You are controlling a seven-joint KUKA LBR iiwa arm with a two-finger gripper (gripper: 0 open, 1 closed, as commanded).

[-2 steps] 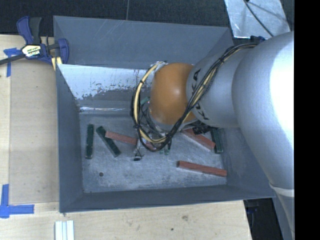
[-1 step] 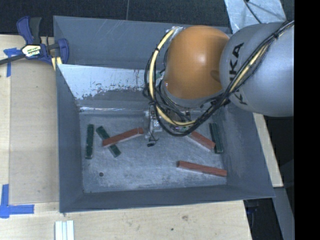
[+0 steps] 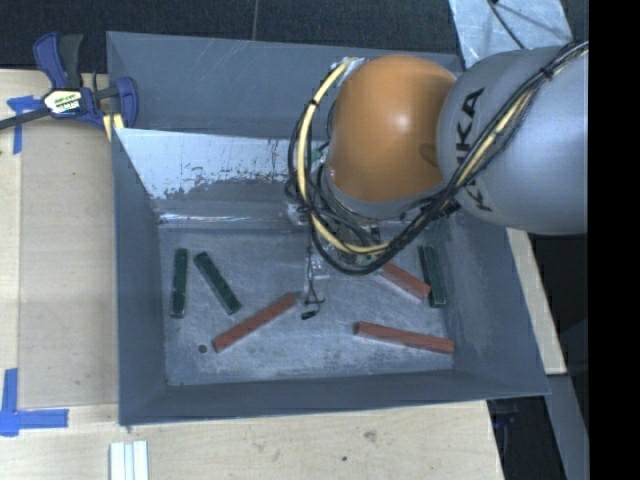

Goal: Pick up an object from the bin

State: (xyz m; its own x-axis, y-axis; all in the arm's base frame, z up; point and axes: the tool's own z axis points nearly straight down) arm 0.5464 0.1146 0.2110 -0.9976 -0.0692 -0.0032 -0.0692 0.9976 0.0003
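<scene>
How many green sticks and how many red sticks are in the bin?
Green sticks: 3
Red-brown sticks: 3
Total: 6

Overhead, seemingly slightly oblique, over bin

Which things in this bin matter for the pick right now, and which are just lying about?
In play: the gripper, low in the bin; the middle red-brown stick, its upper end beside the gripper.

Lying about: the leftmost green stick and slanted green stick; the lower-right red-brown stick; the short red-brown stick and right-hand green stick near the right wall.
</scene>
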